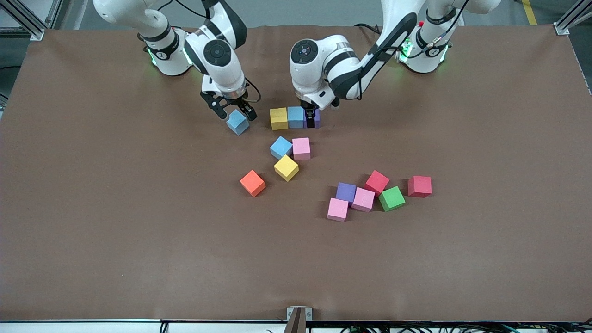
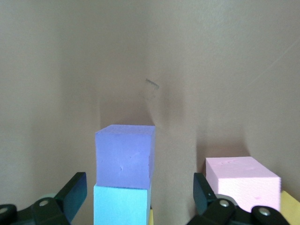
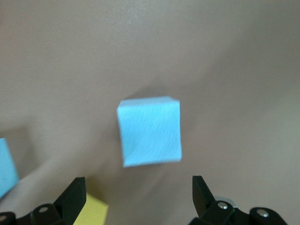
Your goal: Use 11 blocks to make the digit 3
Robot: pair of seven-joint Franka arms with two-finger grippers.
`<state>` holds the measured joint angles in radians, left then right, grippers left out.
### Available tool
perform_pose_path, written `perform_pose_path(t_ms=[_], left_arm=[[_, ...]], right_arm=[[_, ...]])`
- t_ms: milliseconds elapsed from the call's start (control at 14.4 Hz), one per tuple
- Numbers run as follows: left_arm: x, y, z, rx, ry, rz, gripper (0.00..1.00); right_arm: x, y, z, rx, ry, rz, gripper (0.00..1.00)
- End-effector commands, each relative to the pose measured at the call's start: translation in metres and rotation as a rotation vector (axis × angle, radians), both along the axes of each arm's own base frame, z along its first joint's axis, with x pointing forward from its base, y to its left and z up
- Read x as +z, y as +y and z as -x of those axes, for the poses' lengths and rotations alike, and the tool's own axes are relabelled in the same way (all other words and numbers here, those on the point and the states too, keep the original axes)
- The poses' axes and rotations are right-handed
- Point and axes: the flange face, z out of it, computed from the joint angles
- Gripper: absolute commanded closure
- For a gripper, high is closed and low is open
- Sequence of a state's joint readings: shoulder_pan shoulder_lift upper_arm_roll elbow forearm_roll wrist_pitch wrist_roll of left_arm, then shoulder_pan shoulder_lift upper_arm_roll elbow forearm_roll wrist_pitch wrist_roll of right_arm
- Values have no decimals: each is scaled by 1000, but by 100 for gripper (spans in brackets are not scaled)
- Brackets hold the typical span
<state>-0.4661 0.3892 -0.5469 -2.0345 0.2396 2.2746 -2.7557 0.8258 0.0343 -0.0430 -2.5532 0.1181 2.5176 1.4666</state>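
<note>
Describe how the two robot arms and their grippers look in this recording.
Both arms have glossy white shells with black joint bands, round dark caps and black cables, and green lights glow near the bases. The left gripper and right gripper each carry two black fingers with flat pads, fixed by silver screws.

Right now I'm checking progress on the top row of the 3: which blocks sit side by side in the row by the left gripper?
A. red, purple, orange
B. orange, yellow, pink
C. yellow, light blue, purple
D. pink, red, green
C: the yellow block, light blue block and purple block touch in a line, with the open left gripper over the purple one.
</note>
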Motion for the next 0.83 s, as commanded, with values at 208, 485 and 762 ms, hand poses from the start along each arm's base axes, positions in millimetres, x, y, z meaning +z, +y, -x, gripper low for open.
perform_pose_path(t_ms=[208,485,762], left_arm=[[72,25,-83,16,-30,13,0],[80,63,-176,-59,-21,72,0],[57,115,-250,-83,-30,76,0]], right_arm=[[-6,-33,4,100,-43,-38,0],[-17,-35,-2,112,-75,-53,0],[-35,-36,-2,109,-69,-41,0]])
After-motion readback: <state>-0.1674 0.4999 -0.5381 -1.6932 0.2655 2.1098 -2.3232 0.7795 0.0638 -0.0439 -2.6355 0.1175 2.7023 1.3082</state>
